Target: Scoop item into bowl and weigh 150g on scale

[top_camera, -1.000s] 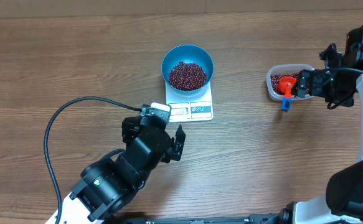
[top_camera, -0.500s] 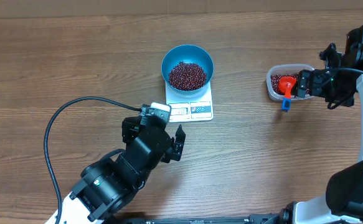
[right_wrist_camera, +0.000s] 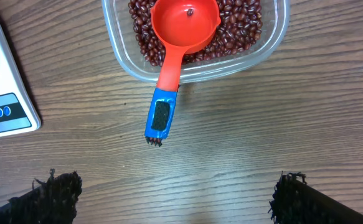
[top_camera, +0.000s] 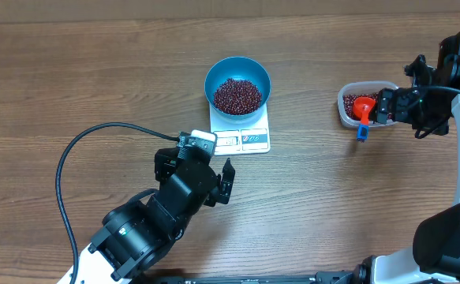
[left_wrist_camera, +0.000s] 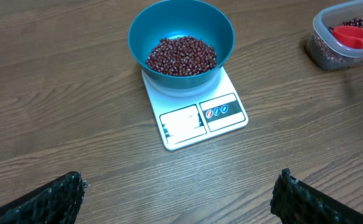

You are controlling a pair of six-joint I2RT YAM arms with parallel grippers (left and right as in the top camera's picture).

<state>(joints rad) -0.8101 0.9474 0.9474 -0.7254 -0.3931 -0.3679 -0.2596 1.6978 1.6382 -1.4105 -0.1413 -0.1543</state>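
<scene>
Small, oval, dark red-maroon beans (left_wrist_camera: pixel 181 55) lie in a loose heap at the bottom of a round, deep, bright blue bowl (left_wrist_camera: pixel 181 17). The bowl stands on the back half of a small flat white rectangular kitchen scale (left_wrist_camera: pixel 193 118), near the middle of the wood-grain table (top_camera: pixel 72 71). It is about as wide as the scale. The scale's front edge, with its display window and printed label, stays uncovered.

The left arm rises from the table's near edge and leans toward the scale. Its left gripper (left_wrist_camera: pixel 180 176) is spread wide, holds nothing and stops short of the scale's front. Its dark, rough-textured fingertips (left_wrist_camera: pixel 66 194) show at the lower corners of the wrist view.

The right arm reaches in from the right side. The right gripper (right_wrist_camera: pixel 178 180) is also spread wide and empty, above bare wood just in front of a clear rectangular plastic tub (right_wrist_camera: pixel 116 43). The tub sits well to the right of the scale and holds more of the same beans. A small orange-red plastic scoop (right_wrist_camera: pixel 184 22) rests cup-up on those beans, and its blue-tipped handle hangs over the tub's wall toward the gripper. A black cable (top_camera: pixel 60 173) loops across the table left of the left arm.
</scene>
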